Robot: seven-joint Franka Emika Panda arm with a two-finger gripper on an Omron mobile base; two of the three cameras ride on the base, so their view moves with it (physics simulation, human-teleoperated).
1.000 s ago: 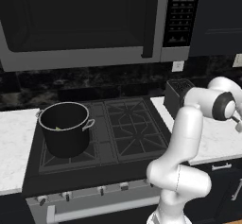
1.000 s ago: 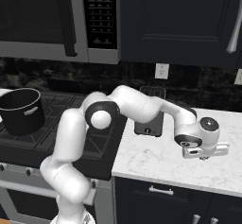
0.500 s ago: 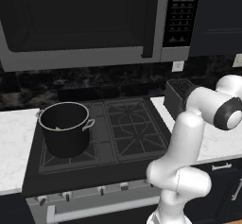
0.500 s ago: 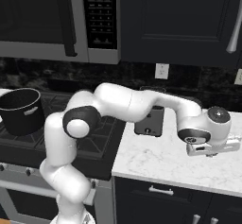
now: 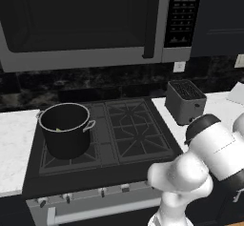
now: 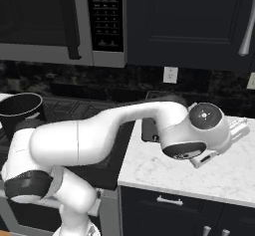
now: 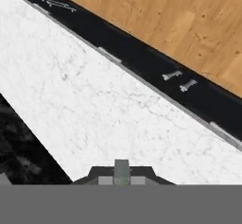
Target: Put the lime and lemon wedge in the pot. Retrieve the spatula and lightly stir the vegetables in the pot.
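The black pot stands on the stove's left front burner, also at the left edge of the right base view. A tiny pale yellow piece, the lemon wedge, lies on its floor. The lime is hidden. My arm reaches right, far from the pot, with its hand low over the white marble counter. In the hand view my gripper is shut on the spatula's handle, looking across bare marble to the counter's front edge.
A dark grey slotted box sits on the counter right of the stove, partly behind my arm. A flat pale shape is cut off at the right edge. Drawer handles and wood floor lie beyond the counter edge.
My arm has swung farther right and toward the cameras, and the wrist has rolled. The hand now hangs over the right part of the counter. The pot has not moved.
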